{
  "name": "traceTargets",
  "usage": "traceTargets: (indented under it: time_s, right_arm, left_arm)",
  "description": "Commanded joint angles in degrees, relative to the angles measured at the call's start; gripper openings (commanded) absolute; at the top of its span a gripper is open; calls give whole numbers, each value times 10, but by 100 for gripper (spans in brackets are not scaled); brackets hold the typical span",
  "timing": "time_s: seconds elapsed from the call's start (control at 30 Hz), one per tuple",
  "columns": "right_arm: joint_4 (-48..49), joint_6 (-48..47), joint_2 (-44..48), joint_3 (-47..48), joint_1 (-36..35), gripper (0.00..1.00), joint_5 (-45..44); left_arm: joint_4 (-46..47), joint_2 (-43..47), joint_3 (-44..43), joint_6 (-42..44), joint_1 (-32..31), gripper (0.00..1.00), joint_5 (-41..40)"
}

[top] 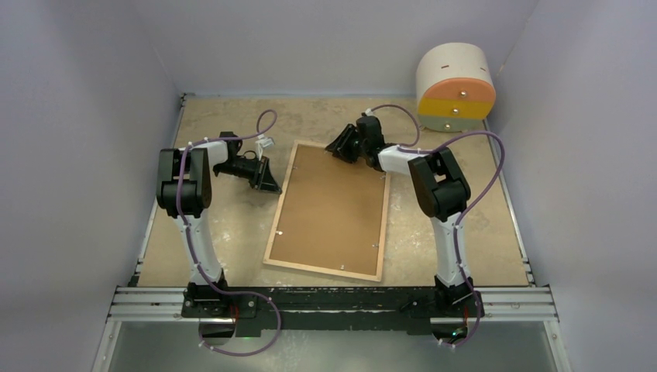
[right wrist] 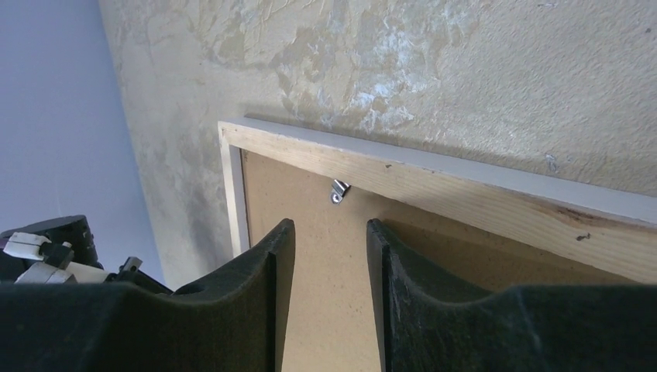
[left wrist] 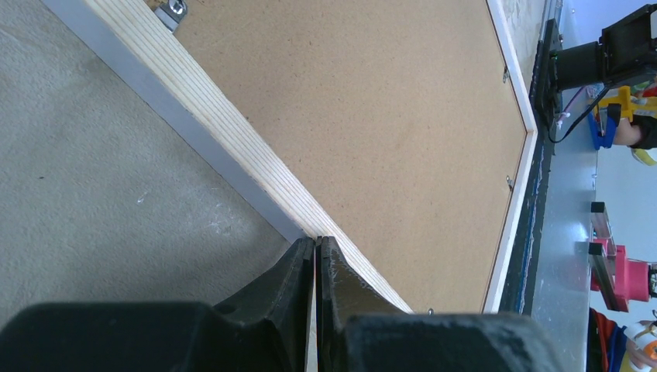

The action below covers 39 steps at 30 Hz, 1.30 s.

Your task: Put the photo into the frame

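while the frame lies back up, the left gripper is closed by its edge and the right gripper hangs over a clip, fingers apart.

- The frame lies flat and rear face up at mid-table, its long sides running away from the arms at a slight skew; a brown hardboard backing fills its pale wood rim
- The left gripper sits low just beside the frame's left long side, near the far corner; whether it touches cannot be told
- The right gripper hangs over the frame's far short side
- Purple cables loop along both arms
- A small round-topped chest with orange, yellow and green drawers stands at the far right corner, well apart from the frame
- A metal rail carries both arm bases at the near edge of the mottled beige table
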State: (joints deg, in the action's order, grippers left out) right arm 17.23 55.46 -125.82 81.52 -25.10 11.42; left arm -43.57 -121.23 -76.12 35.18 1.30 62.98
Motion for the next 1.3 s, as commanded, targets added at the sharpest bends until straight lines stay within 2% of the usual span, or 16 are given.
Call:
traceTargets:
  time_s: [0.0, 0.47, 0.77, 0.83, 1.03, 1.13, 1.27]
  right_arm:
    - [-21, 4, -29, 11, -5, 41, 2]
    - [-5, 45, -68, 48, -7, 38, 21]
    - [-55, 17, -42, 54, -5, 39, 33]
    - [-72, -7, -6, 31, -2, 43, 19]
    - [-115, -71, 158, -95, 11, 67, -19]
    - [-168, -94, 234, -152, 14, 81, -59]
    - [-217, -107, 321, -248, 20, 93, -112]
  left_arm:
    - [-4, 3, 15, 29, -9, 8, -30]
    - [-3, 4, 24, 36, -9, 8, -28]
    - [-18, 13, 26, 45, -9, 7, -26]
    - [-29, 21, 24, 53, -8, 8, -28]
    - [-77, 49, 14, 95, 30, 10, -42]
    - [-62, 65, 38, 100, 33, 12, -72]
    - [-29, 80, 80, 90, 26, 12, -97]
